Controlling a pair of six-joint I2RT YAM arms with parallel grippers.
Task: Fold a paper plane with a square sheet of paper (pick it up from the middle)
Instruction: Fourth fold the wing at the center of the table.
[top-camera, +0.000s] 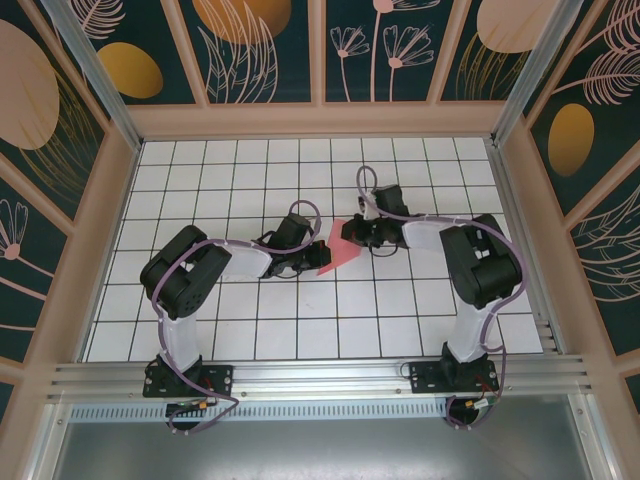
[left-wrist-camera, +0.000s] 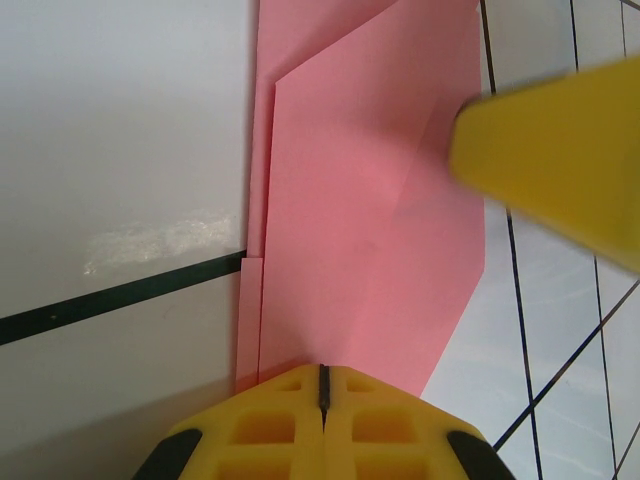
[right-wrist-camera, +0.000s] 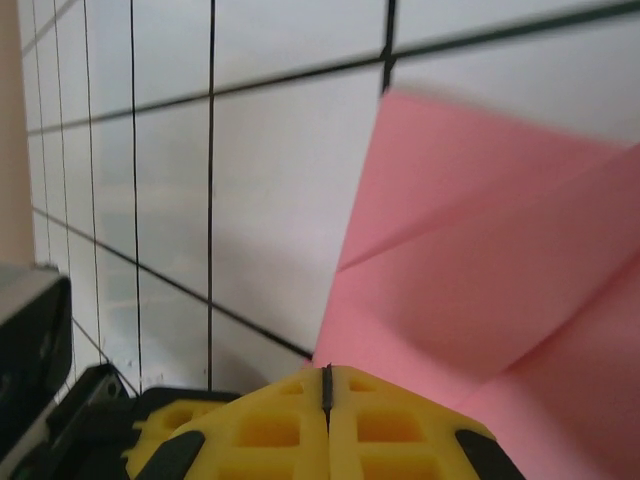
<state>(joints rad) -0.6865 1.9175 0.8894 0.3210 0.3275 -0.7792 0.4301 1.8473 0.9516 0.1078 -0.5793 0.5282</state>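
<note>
The pink sheet of paper (top-camera: 338, 250) lies folded on the gridded floor between my two grippers, with layered flaps and slanted creases (left-wrist-camera: 370, 200) (right-wrist-camera: 480, 260). My left gripper (top-camera: 312, 258) is shut, and its yellow tips (left-wrist-camera: 323, 375) sit on the paper's near end. My right gripper (top-camera: 352, 236) is shut too, with its tips (right-wrist-camera: 327, 372) at the paper's edge. One of its yellow fingers (left-wrist-camera: 560, 150) reaches over the paper in the left wrist view. I cannot tell whether either pair of jaws pinches a layer.
The floor is white with a black grid (top-camera: 300, 320). Wooden-framed walls with floral panels (top-camera: 120, 200) close in the left, back and right sides. An aluminium rail (top-camera: 320, 378) carries both arm bases at the near edge. A black part of the left arm (right-wrist-camera: 30, 340) sits close by.
</note>
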